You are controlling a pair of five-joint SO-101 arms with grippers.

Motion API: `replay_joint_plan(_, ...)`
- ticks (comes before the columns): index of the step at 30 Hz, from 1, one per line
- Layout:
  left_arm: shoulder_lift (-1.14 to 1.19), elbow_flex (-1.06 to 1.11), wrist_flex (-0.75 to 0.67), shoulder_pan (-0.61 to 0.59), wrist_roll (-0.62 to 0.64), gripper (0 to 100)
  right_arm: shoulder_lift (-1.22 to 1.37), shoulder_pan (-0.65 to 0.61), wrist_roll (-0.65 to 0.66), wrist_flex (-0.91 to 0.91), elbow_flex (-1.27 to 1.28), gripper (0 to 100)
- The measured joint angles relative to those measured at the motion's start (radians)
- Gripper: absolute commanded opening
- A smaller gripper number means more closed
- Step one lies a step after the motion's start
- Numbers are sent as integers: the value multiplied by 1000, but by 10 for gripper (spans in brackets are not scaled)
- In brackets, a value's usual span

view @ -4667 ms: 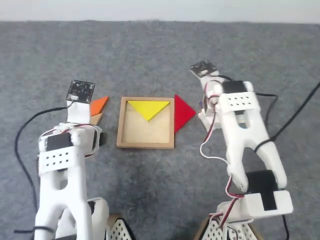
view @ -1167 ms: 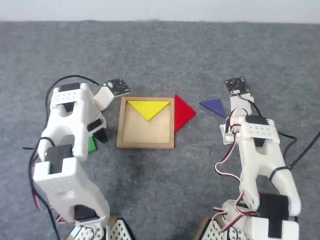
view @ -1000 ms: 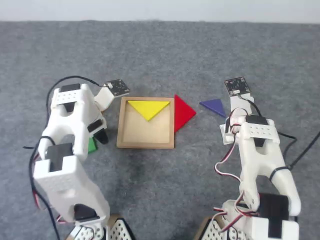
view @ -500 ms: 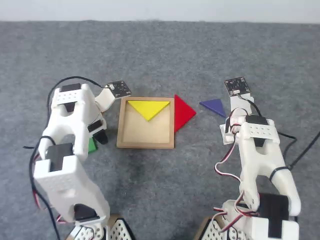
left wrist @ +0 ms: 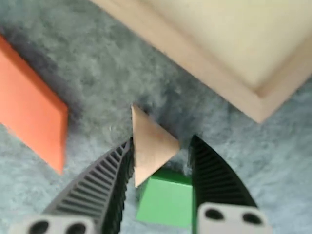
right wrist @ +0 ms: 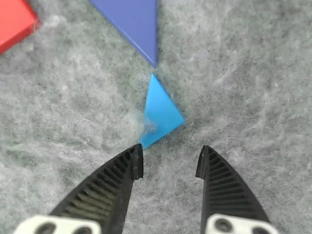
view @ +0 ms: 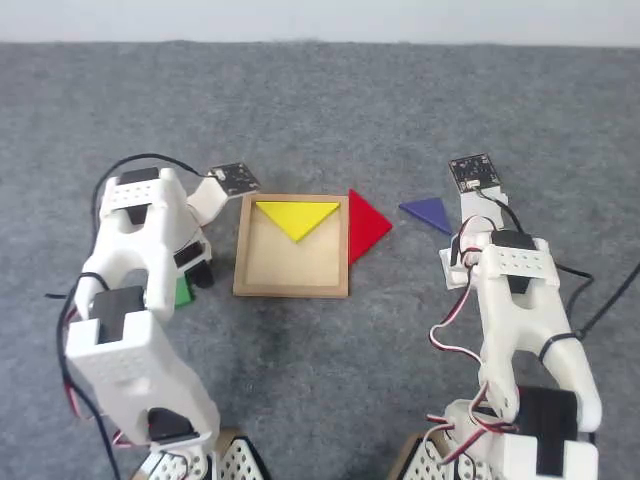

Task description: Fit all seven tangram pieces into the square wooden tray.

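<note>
The square wooden tray (view: pixel 290 287) holds a yellow triangle (view: pixel 296 217) against its far side. A red triangle (view: pixel 366 225) lies along the tray's right edge, with a purple triangle (view: pixel 427 212) further right. My left gripper (left wrist: pixel 161 146) is low beside the tray's left corner (left wrist: pixel 229 92), open, its fingers straddling a small tan triangle (left wrist: pixel 152 145). A green piece (left wrist: pixel 165 202) lies under it and an orange parallelogram (left wrist: pixel 31 105) beside it. My right gripper (right wrist: pixel 170 153) hangs open just short of a small light blue triangle (right wrist: pixel 161 114), which lies below the purple triangle (right wrist: pixel 131 22).
Grey carpet covers the table. The green piece (view: pixel 183 290) peeks out beside the left arm (view: pixel 145 240). The right arm (view: pixel 505 270) stands right of the purple triangle. A corner of the red triangle (right wrist: pixel 12 22) shows near the purple one.
Since 4.7 s ago the left arm swung toward the tray's left side and the right arm pulled back rightward, uncovering the purple triangle. Over the last second the left wrist shifted only slightly.
</note>
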Motion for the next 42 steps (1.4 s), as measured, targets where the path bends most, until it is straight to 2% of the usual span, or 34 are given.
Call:
replay_joint_plan(7,0,0,29,-5,147,171,0,0,0,0,0,191)
replay_joint_plan(15,0,0,54,18,215,97,0,0,0,0,0,191)
replay_joint_plan(30,2,0,121,44,531,69,0,0,0,0,0,191)
replay_joint_plan(35,2,0,178,44,574,70,0,0,0,0,0,191)
replay_joint_plan(38,-43,8,204,43,575,101,0,0,0,0,0,191)
replay_joint_plan(42,-192,104,204,34,577,209,0,0,0,0,0,191)
